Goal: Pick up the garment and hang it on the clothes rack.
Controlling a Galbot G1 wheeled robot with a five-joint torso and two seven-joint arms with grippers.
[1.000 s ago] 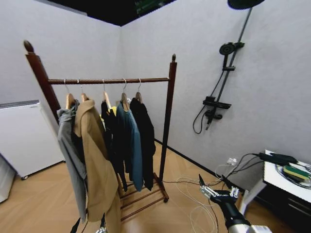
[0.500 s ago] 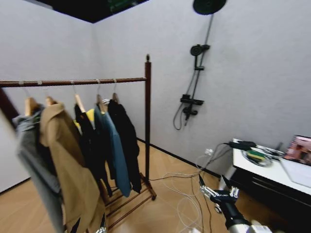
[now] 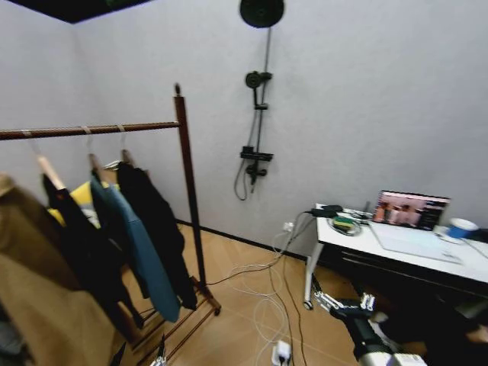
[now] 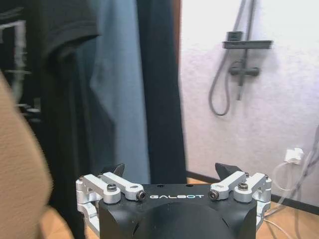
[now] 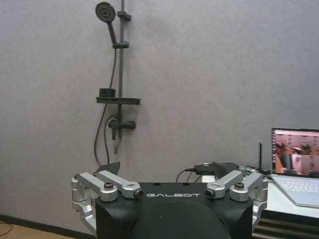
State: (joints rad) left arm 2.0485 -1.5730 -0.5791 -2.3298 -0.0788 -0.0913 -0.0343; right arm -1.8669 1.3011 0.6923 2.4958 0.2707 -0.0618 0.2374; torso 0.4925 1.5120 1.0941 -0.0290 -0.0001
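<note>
The clothes rack [image 3: 187,198], dark reddish-brown wood with a knob-topped post, stands at the left with several garments on its rail. The garment [image 3: 76,244], a long black jacket on a wooden hanger, hangs between the tan coat [image 3: 30,305] and the teal-blue jacket [image 3: 141,252]. In the left wrist view the garment [image 4: 55,74] carries a white mark. My left gripper [image 4: 169,172] is open and empty, low in front of the hanging clothes. My right gripper [image 3: 343,301] is open and empty over the floor, facing the wall in the right wrist view [image 5: 167,169].
A second black jacket [image 3: 156,221] hangs at the rail's end by the post. A black shower pole [image 3: 259,99] is on the wall. A white desk [image 3: 396,248] with a laptop [image 3: 412,210] stands at the right. Cables [image 3: 267,305] lie on the wooden floor.
The whole head view has swung to the right: the rack has slid to the left edge and the desk with the laptop has come into view. Both grippers stay open and low.
</note>
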